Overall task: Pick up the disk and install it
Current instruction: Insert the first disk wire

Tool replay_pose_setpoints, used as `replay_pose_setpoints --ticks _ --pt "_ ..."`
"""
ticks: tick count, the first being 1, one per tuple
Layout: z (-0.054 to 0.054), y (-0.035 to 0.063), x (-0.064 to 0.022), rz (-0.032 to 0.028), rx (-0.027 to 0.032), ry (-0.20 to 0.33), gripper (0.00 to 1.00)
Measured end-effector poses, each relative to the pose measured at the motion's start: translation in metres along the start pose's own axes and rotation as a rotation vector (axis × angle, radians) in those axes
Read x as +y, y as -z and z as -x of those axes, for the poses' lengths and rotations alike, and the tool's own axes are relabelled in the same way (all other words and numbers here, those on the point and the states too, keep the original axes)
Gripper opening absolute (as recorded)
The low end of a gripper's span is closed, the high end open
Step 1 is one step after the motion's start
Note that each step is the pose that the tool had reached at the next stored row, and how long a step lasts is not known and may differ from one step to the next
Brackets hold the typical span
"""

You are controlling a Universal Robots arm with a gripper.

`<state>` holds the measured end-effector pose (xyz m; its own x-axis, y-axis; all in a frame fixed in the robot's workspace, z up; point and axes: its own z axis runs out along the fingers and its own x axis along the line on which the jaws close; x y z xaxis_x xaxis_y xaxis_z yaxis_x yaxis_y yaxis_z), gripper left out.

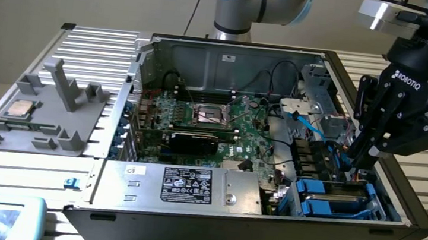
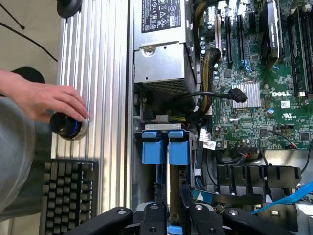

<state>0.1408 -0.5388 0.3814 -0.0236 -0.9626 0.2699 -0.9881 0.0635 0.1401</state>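
My gripper (image 1: pixel 359 162) hangs fingers-down inside the open computer case, at its end on the exterior view's right, over the drive bay (image 1: pixel 333 198). In the wrist view the gripper (image 2: pixel 171 203) is part open and empty, above a thin silver-grey edge, the disk (image 2: pixel 171 183), seen edge-on between the black fingers (image 2: pixel 159 198). A bit of blue rail shows at its near end. The disk points toward two blue carrier handles (image 2: pixel 166 147) seated in the bay. Most of the disk's face is hidden.
A grey power supply (image 1: pixel 191 186) with a black label sits beside the bay, and the motherboard (image 1: pixel 206 119) and cables (image 1: pixel 309 124) lie behind. A grey tray (image 1: pixel 35 113) holds a small silver chip. A person's hand (image 2: pixel 44 100) rests on a black knob (image 2: pixel 68 126) above a keyboard (image 2: pixel 68 196).
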Motion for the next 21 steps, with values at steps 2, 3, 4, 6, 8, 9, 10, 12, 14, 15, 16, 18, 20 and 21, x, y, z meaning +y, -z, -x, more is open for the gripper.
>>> replay_pose_setpoints --ticks 2,3,4,6,8,9,10,12,14,15,16,18,20,21 --pt "0.0 0.0 0.0 0.0 0.0 0.0 0.25" --pt "0.0 0.0 0.0 0.0 -0.0001 0.0 0.25" --pt "0.0 0.0 0.0 0.0 -0.0001 0.0 0.25" --pt "0.0 0.0 0.0 0.0 0.0 0.0 0.25" --pt "0.0 0.0 0.0 0.0 -0.0001 0.0 0.25" --pt "0.0 0.0 0.0 0.0 -0.0001 0.0 0.25" --pt "0.0 0.0 0.0 0.0 -0.0001 0.0 0.25" --pt "0.0 -0.0004 0.0027 -0.0004 0.0 0.0 0.25" --pt "0.0 -0.0015 0.0069 -0.0005 -0.0001 0.0 0.25" --pt "0.0001 -0.0021 0.0083 -0.0004 -0.0001 0.0 0.25" --pt "0.0002 -0.0027 0.0086 -0.0004 -0.0018 0.0 0.25" --pt "0.0005 -0.0036 0.0084 -0.0004 -0.0091 0.002 0.25" --pt "0.0008 -0.0047 0.0084 -0.0003 -0.0223 0.004 0.25" --pt "0.001 -0.0054 0.0083 -0.0002 -0.0289 0.006 0.25"
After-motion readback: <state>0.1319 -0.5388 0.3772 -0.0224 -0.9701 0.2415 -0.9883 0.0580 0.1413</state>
